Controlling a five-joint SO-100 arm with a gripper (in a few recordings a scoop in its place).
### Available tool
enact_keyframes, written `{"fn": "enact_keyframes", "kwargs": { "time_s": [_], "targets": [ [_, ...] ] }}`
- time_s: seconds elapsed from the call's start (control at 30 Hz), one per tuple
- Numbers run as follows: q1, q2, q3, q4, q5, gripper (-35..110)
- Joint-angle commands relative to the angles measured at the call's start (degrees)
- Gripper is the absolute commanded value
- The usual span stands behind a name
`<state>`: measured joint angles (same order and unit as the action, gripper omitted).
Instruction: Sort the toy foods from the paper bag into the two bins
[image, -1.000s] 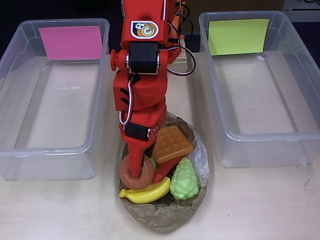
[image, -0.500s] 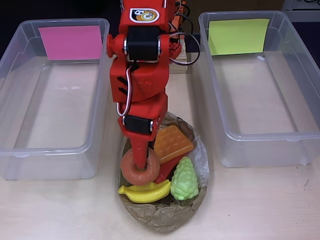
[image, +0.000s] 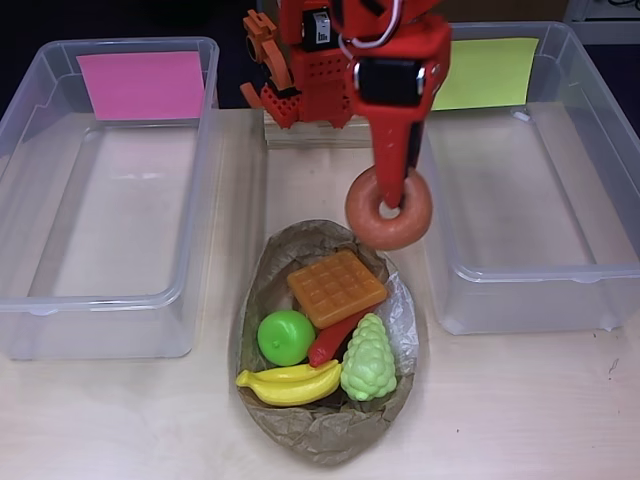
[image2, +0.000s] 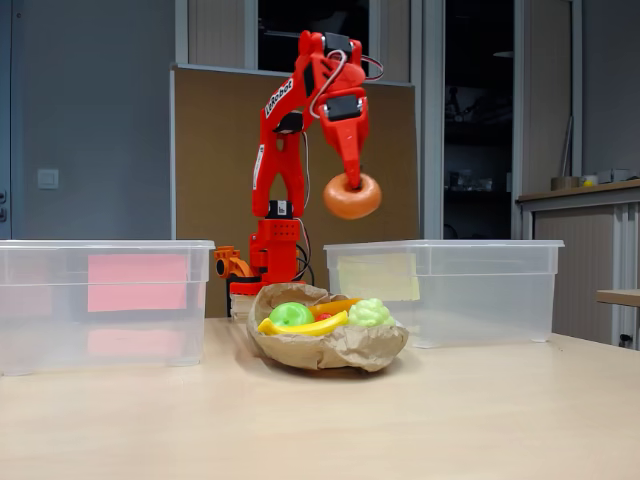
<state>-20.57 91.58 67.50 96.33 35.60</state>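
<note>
Light wood-look table (image: 120, 420) w/ pale top; behind it in fixed view a brown board (image2: 215, 150), grey wall w/ a switch plate (image2: 47, 179), dim room w/ cabinets at right.

Orange-red arm is holding gripper (image: 397, 195) up off the table, fingers closed thru the hole of the brown donut (image: 389, 209); donut is hanging in mid-air, in overhead view over the gap betw bag and the yellow-green-label bin (image: 600, 180), overlapping that bin's near-left edge. In fixed view donut (image2: 352, 196) is sitting well above both bin rims.

Paper bag (image: 330, 430) is lying centre-front betw the bins, holding orange waffle (image: 336, 288), green apple (image: 285, 337), red chili (image: 335, 338), light-green grapes (image: 368, 358), yellow banana (image: 290, 384). Waffle is resting partly on chili; banana is lying along front, touching grapes.

Pink-label bin (image: 30, 200) at left in overhead view. Pink label (image: 146, 84) and yellow-green label (image: 485, 72) are both blank. White lettering on arm link in fixed view (image2: 279, 98), too small to read
</note>
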Motion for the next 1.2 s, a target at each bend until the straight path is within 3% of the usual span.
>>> {"fn": "enact_keyframes", "kwargs": {
  "time_s": [0.0,0.27,0.53,0.7,0.97,1.1,1.17],
  "targets": [
    [-9.93,8.35,3.43,1.05,14.59,3],
    [-35.86,12.22,12.66,-7.21,48.6,2],
    [-54.93,21.8,35.24,-37.44,67.32,4],
    [-56.95,23.2,41.31,-38.76,63.02,20],
    [-55.63,26.98,46.93,-36.56,56.34,35],
    [-53.44,27.42,45.44,-35.07,52.12,36],
    [-49.66,26.89,40.52,-30.32,44.65,36]
  ]
}}
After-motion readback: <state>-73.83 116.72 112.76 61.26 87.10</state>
